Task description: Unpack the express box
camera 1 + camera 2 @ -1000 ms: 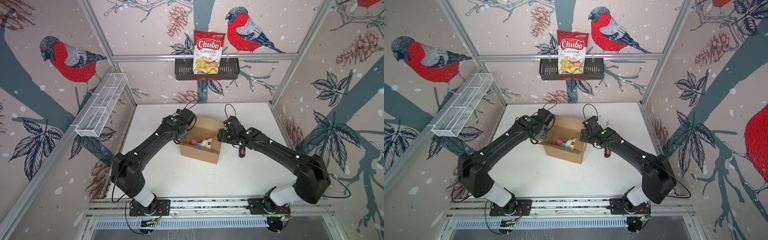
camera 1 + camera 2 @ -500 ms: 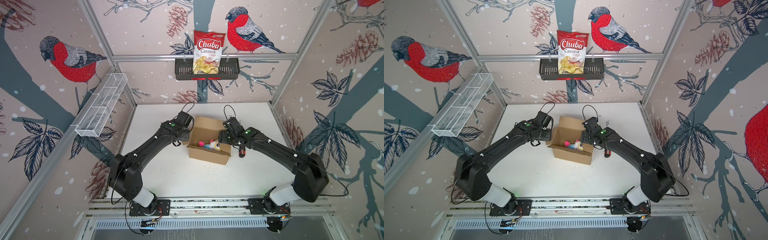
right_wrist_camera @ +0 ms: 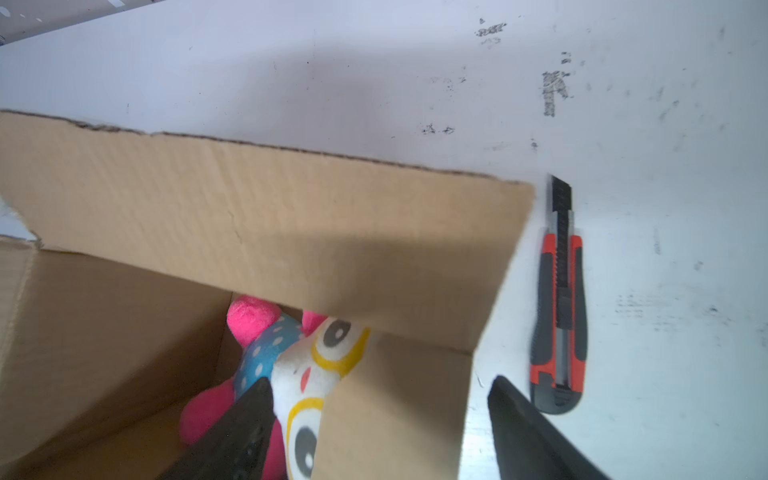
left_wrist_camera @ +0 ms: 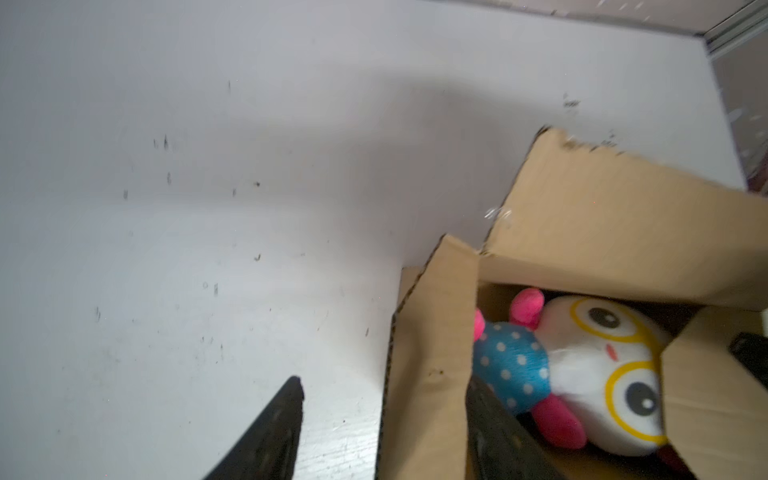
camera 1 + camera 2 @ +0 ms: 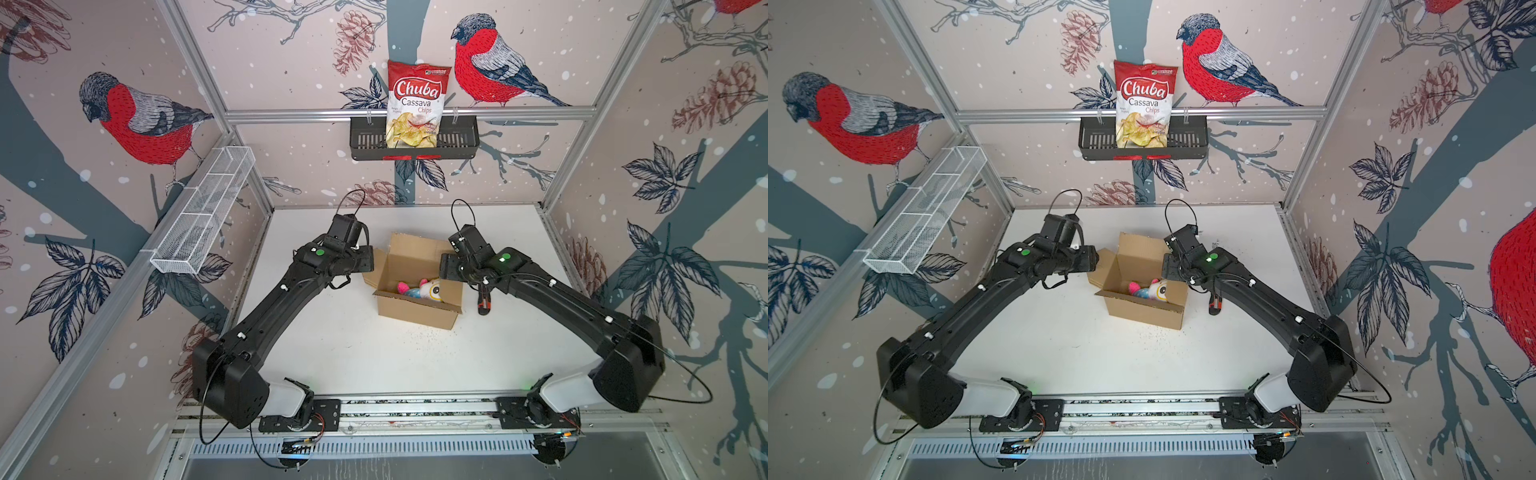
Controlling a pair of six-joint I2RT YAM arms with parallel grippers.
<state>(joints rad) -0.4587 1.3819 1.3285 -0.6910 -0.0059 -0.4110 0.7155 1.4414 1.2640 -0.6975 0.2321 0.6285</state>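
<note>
The express box stands open mid-table, its far flap upright. A plush toy with a white face, yellow-ringed eyes and a blue dotted body lies inside. My left gripper is part open above and just left of the box's left end flap, with neither finger inside. My right gripper is open astride the right end flap, its inner finger beside the plush.
A red and grey utility knife lies on the table just right of the box, under my right arm. A chips bag stands in the black wall basket. A white wire basket hangs on the left wall.
The box has slid a little to the right and forward. My right gripper stayed near its end flap, rising a little; the left turned and drew off its flap.
</note>
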